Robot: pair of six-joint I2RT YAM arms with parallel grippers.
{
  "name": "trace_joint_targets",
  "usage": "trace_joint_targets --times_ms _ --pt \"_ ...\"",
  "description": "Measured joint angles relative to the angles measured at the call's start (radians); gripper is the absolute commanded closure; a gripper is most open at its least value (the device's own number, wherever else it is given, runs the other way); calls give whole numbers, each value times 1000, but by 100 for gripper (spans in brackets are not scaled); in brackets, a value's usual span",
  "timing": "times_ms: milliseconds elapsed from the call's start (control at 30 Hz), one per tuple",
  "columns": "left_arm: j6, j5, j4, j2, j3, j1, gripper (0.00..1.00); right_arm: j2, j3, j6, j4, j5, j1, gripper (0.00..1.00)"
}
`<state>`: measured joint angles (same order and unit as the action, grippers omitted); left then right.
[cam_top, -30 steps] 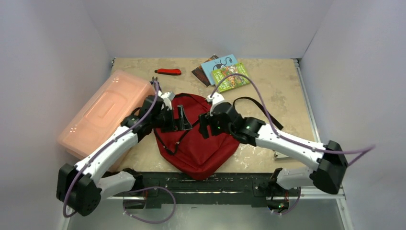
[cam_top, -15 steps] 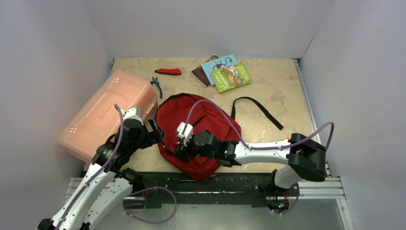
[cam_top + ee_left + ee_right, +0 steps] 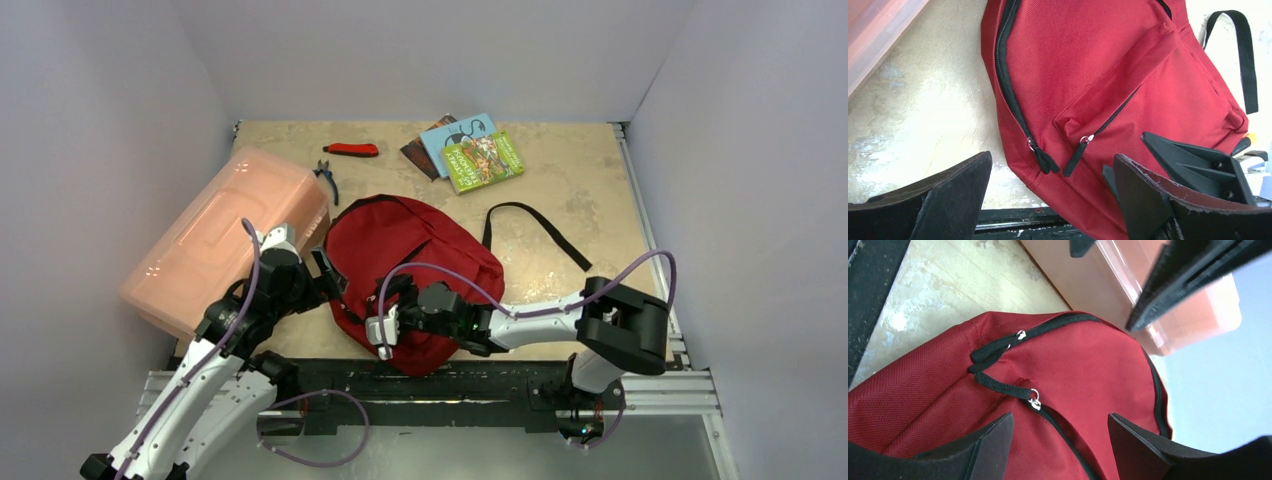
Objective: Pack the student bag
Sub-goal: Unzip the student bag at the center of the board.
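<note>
Student bag (image 3: 425, 250) zipped shut, so your right end effector (image 3: 388, 308), jaws apart, sits at zipper pulls (image 3: 998, 385); left end effector (image 3: 326, 270) spread wide alongside.

Top looks down — 2 close wrist views share the student bag (image 3: 420, 235).

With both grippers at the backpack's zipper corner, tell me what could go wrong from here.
1. The main zipper pull and front-pocket pull lie close together; the open left gripper may pinch the wrong one, or fabric.
2. The right gripper, also open, crowds that corner, so the two could collide.
3. The red backpack lies loose at the near edge of the table; tugging may drag it.
</note>
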<state>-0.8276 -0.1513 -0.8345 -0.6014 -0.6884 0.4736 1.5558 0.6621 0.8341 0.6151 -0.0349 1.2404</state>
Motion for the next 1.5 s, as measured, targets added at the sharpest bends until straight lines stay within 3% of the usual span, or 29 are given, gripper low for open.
trace_joint_targets --times_ms 300,700,900,967,1167,1333,1500 --pt "-8 45 11 23 24 0 9 74 72 261 -60 13 22 30" --pt "-10 56 11 33 25 0 9 169 119 375 -143 -5 95 35" --pt "-10 59 11 27 25 0 9 243 120 425 -38 -99 105 39" --pt "-10 59 11 26 25 0 9 288 120 444 32 -146 108 47" --pt "-10 58 11 29 27 0 11 364 120 446 177 -240 112 99" --pt "-11 55 11 31 34 0 11 294 153 285 77 -203 101 100" --pt "-21 55 36 23 71 0 15 122 174 1 -34 -74 47 100"
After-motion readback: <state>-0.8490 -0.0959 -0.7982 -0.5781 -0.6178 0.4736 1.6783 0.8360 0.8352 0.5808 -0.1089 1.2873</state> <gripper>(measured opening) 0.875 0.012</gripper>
